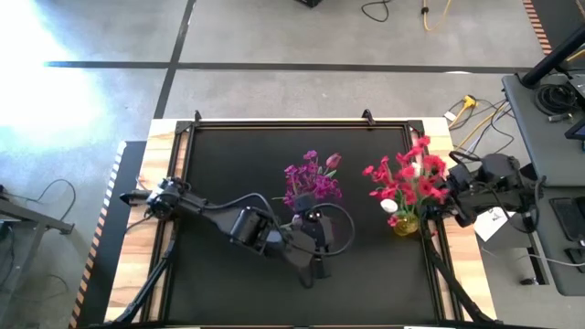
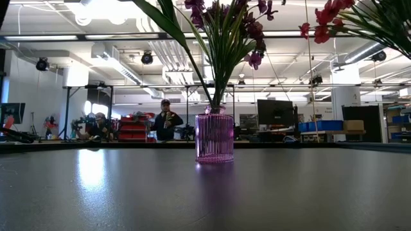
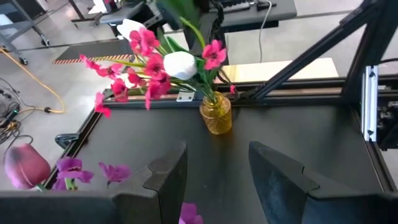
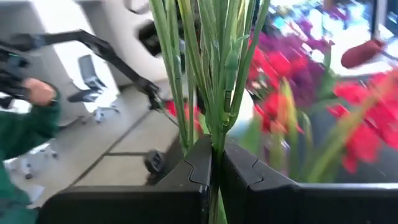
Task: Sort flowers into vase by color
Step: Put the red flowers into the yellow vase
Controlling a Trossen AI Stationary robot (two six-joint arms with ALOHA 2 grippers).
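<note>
Two vases are standing on the black table (image 1: 219, 164): a pink vase (image 2: 214, 137) w/ purple flowers (image 1: 311, 180) mid-table, and an amber vase (image 3: 216, 114) w/ red flowers (image 1: 407, 175) near the right edge. Right gripper (image 4: 215, 163) is clamping a bunch of green stems (image 4: 205, 68), probably the red ones. Left gripper (image 3: 214, 180) is hovering w/ fingers apart, empty, just beside the pink vase.

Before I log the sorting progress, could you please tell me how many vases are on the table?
2. A ribbed pink glass vase with purple flowers stands mid-table; a textured amber glass vase with red and white flowers stands near the table's right edge. None seems hidden.
</note>
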